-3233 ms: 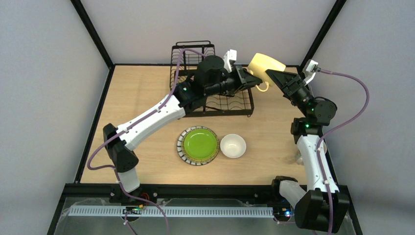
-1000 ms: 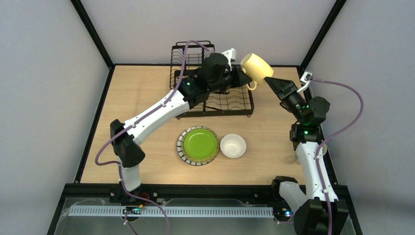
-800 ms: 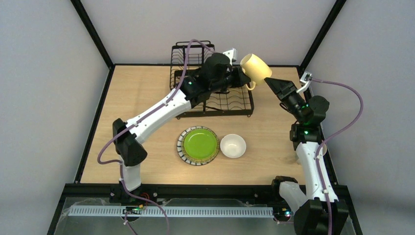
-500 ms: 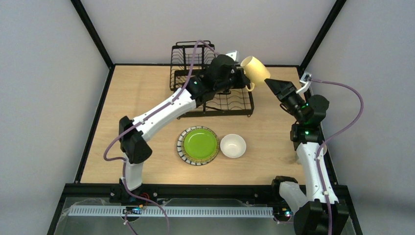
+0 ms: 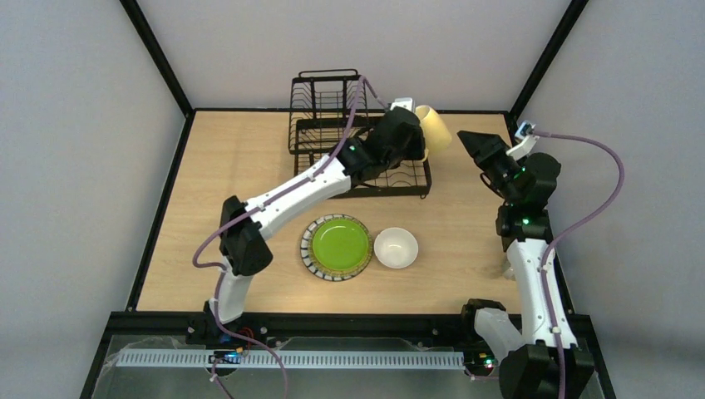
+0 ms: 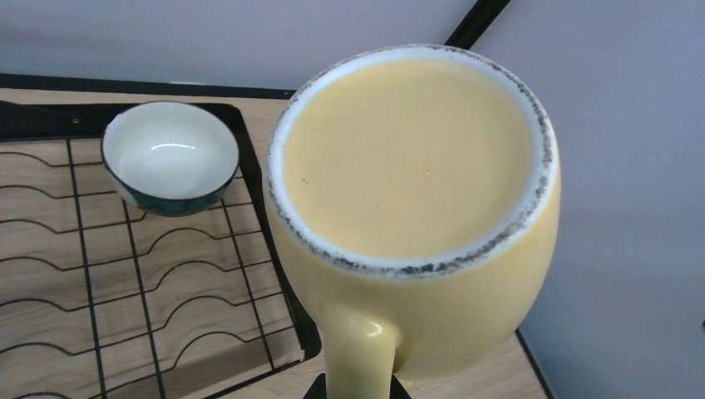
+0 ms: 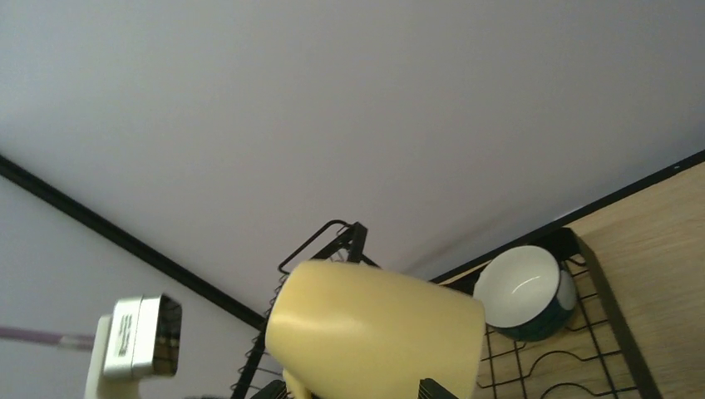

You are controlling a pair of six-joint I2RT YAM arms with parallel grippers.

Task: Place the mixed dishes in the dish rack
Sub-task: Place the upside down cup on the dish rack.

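Pale grey walls (image 5: 83, 125), light wooden table (image 5: 233, 166)

The left arm (image 5: 283, 195) and right arm (image 5: 532, 278) pair white shell links with black joint housings. A purple cable (image 5: 574, 137) runs back from behind the black left gripper (image 5: 420, 143) and the black right gripper (image 5: 467, 140). A small white camera block (image 5: 402, 105) sits just beside each, and a green light (image 5: 524, 220) glows further back.

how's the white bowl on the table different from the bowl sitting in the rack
Colour: the white bowl is white all over; the blue-outside bowl is white inside only, dark outside. Place: the white bowl stands on the table beside the green plate; the blue-outside bowl sits in a corner of the flat tray of the dish rack. Both are upright and empty.
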